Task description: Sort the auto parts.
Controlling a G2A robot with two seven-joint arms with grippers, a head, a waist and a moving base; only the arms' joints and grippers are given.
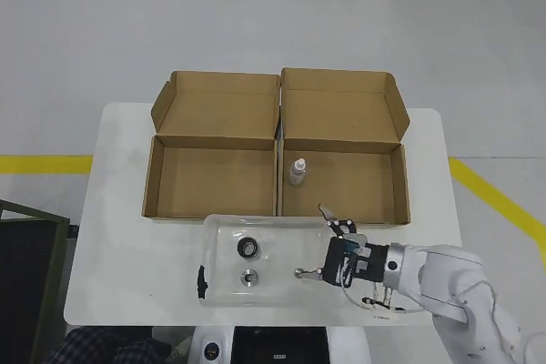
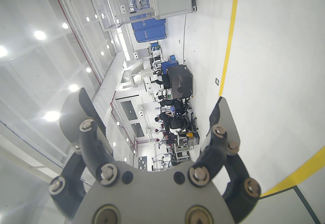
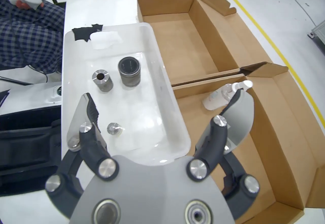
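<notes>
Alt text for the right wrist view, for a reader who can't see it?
The right tool, open, hangs over one end of a clear tray holding three metal parts: a small stud, a bored cylinder and a dark bushing. Beside the tray stand an open cardboard box and a second box with a small white bottle inside.

On the table (image 1: 118, 227), at the far side, the left box (image 1: 209, 182) and the right box (image 1: 364, 187) are side by side and touch each other. A bottle (image 1: 297, 170) is in the right box, close to the wall next to the left box. A tray (image 1: 282, 250) lies just in front of both boxes. In its left half there is a larger cylinder part (image 1: 248, 247). A second cylinder part (image 1: 248, 278) is just before it, nearer to the robot, and a small part (image 1: 301, 271) is to their right. The right gripper (image 1: 326, 246) is above the right end of the tray.
</notes>
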